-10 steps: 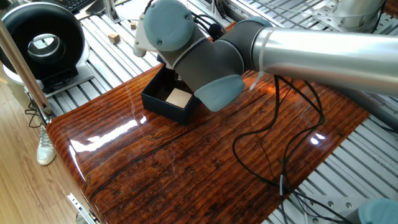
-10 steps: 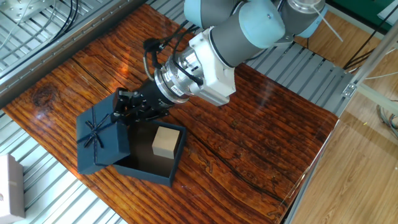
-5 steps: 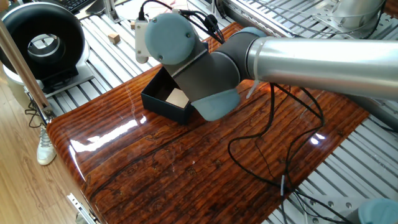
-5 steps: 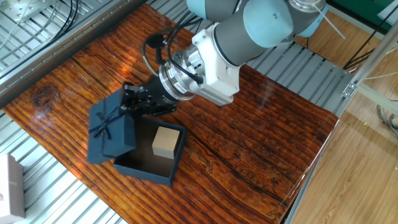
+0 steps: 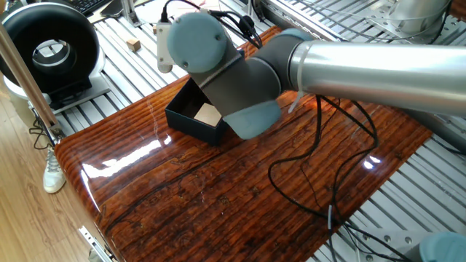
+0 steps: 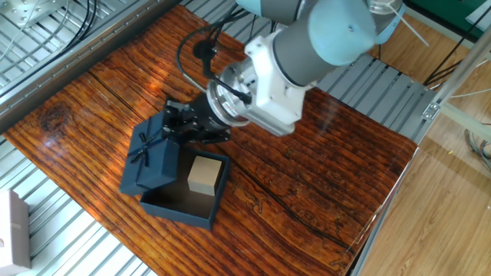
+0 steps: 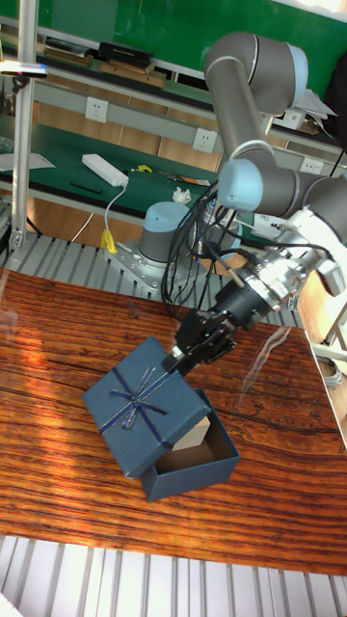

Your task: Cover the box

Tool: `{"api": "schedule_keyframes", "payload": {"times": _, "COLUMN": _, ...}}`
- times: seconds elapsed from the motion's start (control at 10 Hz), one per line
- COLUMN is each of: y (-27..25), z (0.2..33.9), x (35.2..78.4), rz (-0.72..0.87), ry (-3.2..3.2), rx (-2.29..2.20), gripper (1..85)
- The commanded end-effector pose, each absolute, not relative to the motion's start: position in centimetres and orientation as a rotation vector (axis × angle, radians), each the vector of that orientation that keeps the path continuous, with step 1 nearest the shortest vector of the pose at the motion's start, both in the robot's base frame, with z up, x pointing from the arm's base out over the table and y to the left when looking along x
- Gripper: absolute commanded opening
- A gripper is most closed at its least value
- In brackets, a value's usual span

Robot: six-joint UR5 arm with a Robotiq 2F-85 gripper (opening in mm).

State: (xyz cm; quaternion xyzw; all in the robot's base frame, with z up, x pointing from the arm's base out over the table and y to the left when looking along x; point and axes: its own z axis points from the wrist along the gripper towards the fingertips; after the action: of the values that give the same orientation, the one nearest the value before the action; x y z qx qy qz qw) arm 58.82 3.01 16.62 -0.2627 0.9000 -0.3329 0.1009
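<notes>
The box (image 6: 186, 204) is a dark navy square, open, with a tan block (image 6: 205, 175) inside; it also shows in the tall fixed view (image 7: 199, 468) and in one fixed view (image 5: 191, 120). Its navy lid (image 6: 153, 158) with a bow hangs tilted above the box's left part, overlapping that side. My gripper (image 6: 173, 127) is shut on the lid's far edge, as the tall fixed view also shows: gripper (image 7: 189, 355), lid (image 7: 141, 401). In one fixed view the arm hides the gripper and the lid.
The glossy wooden table (image 5: 218, 196) has loose black cables (image 5: 320, 171) hanging from the arm above it. A black round device (image 5: 49, 49) and a small wooden block (image 5: 133, 44) sit off the table's left end. A white object (image 6: 11, 230) lies beyond the near left corner.
The gripper has carried the lid to the right, from beside the box to partly over its left side. The box and block have not moved.
</notes>
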Motion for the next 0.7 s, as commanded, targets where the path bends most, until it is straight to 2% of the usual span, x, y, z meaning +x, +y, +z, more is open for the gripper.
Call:
{"api": "schedule_keyframes", "payload": {"times": 0.0, "y": 5.7, "z": 17.5, "x": 59.1, "rz": -0.978, "ry": 2.659, "rx": -0.694, "gripper": 30.0}}
{"api": "schedule_keyframes", "payload": {"times": 0.6, "y": 7.3, "z": 16.5, "x": 60.8, "rz": -0.909, "ry": 2.607, "rx": -0.685, "gripper": 29.7}}
